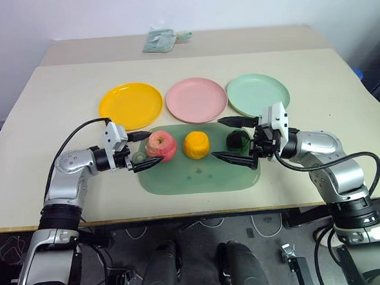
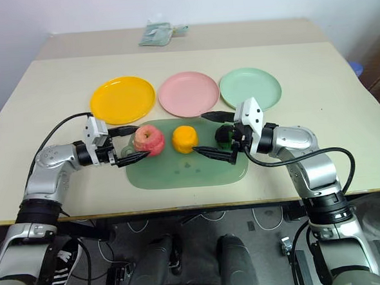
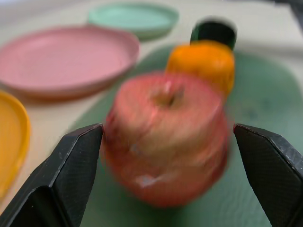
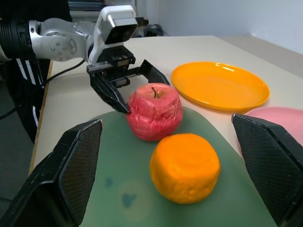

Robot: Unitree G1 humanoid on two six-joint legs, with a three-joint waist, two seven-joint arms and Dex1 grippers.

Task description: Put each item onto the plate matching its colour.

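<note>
— Where are your claws?

— My left claw (image 1: 145,150) is spread wide either side of the apple (image 1: 161,145), perhaps brushing it; my right claw (image 1: 234,140) gapes around the dark green fruit (image 1: 237,139). Neither grips.

— And the fruit?

— All three on the green mat (image 1: 198,174), the orange (image 1: 196,145) between the others.

— Beyond that?

— The yellow plate (image 1: 131,105), pink plate (image 1: 196,99) and mint plate (image 1: 258,92), all bare.

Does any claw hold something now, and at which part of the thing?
Nothing is held. The left claw is open with its fingers on either side of the apple; the right claw is open around the dark green fruit.
</note>
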